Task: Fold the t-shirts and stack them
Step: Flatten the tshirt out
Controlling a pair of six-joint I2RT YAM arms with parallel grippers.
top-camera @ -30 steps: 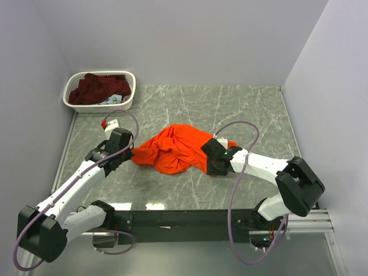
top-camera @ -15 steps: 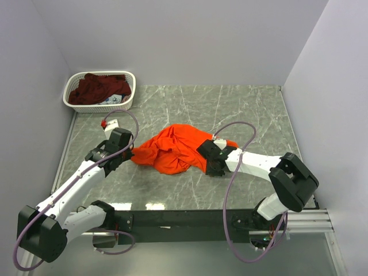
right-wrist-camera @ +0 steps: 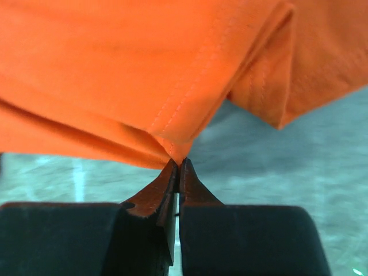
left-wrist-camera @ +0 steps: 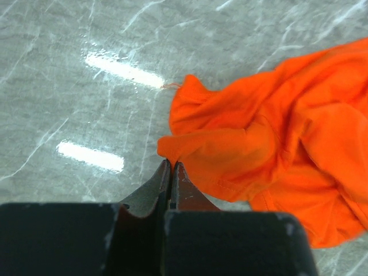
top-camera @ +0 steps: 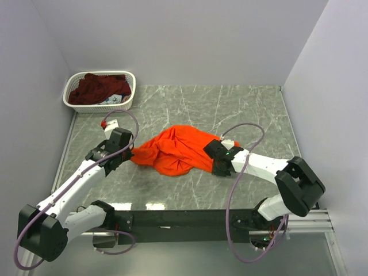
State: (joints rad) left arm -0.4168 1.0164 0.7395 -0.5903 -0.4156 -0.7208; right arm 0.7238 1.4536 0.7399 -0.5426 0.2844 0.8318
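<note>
The orange t-shirt (top-camera: 175, 149) lies crumpled in the middle of the marble table. My left gripper (top-camera: 130, 154) is shut on its left edge; in the left wrist view the closed jaws (left-wrist-camera: 171, 165) pinch an orange corner (left-wrist-camera: 184, 146). My right gripper (top-camera: 214, 165) is shut on the shirt's right hem; in the right wrist view the fingertips (right-wrist-camera: 177, 164) clamp a stitched corner (right-wrist-camera: 172, 141), close to the table. The maroon t-shirt (top-camera: 98, 87) lies bunched in the basket at the back left.
The white lattice basket (top-camera: 127, 99) stands in the back left corner against the left wall. Grey walls close in the table (top-camera: 247, 109) on the left, back and right. A black rail (top-camera: 184, 218) runs along the near edge.
My right gripper has shifted slightly right with the shirt's hem, after a small move left. The left arm has not moved.
</note>
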